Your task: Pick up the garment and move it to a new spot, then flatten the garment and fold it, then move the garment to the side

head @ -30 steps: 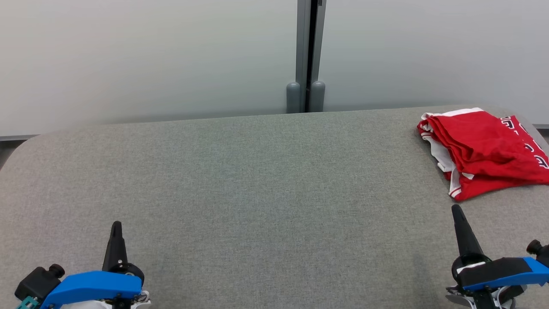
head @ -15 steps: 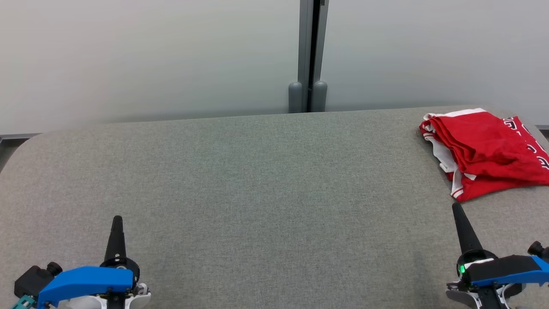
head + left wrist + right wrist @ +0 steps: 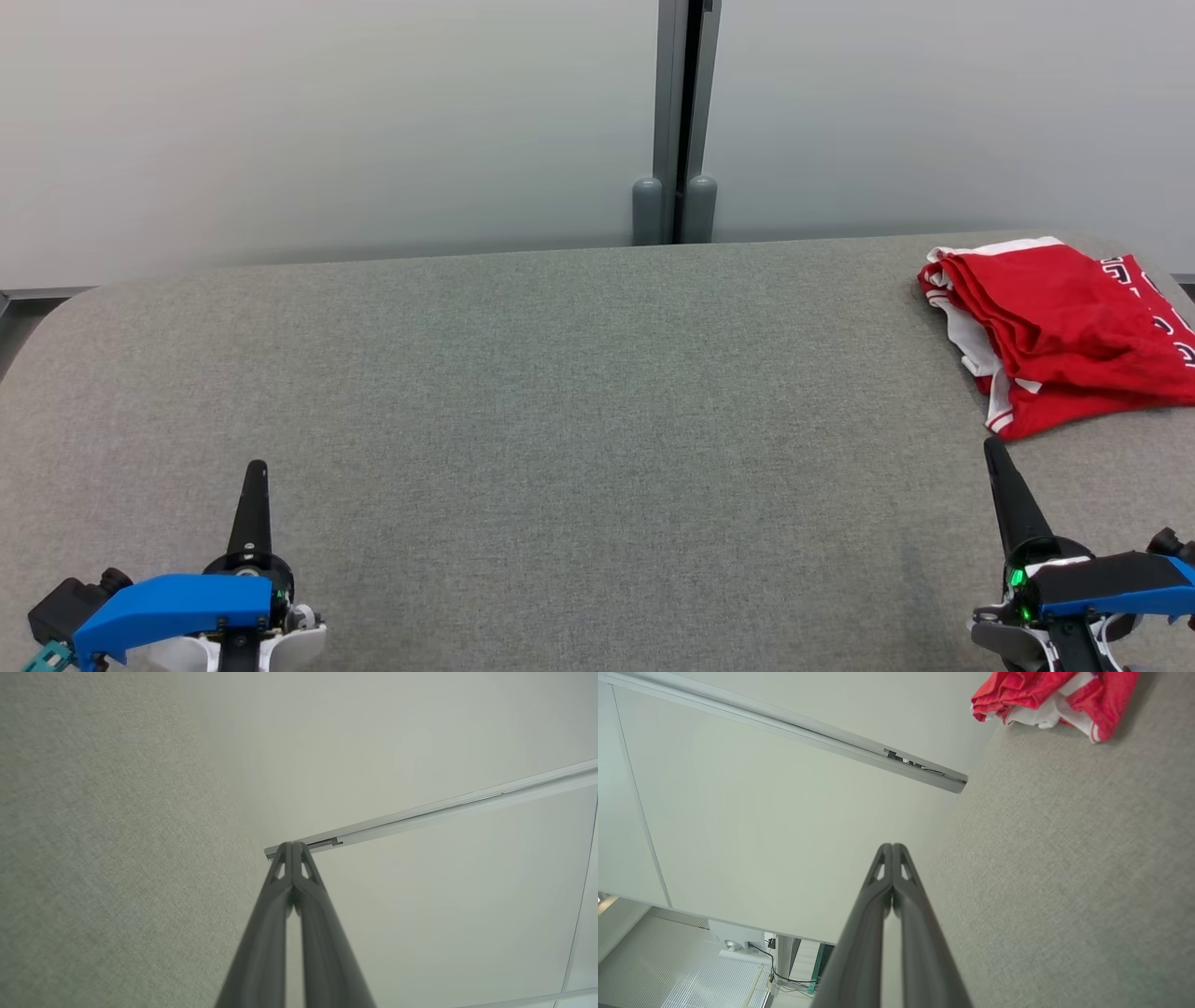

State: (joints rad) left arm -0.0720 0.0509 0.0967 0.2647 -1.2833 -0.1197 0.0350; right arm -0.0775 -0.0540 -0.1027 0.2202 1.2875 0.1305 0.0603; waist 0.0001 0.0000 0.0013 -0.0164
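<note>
The red garment [image 3: 1055,327] lies on the grey table [image 3: 560,420]; the left gripper [image 3: 254,471] and right gripper [image 3: 992,453] have jaws together, empty.

left gripper [image 3: 254,471] sits over the table's [image 3: 560,373] near-left corner, fingers pressed together, empty, pointing straight at the table's far edge; right gripper [image 3: 993,450] sits over the near-right corner, jaws closed too, holding nothing, tip leaning slightly toward the table's left side
</note>
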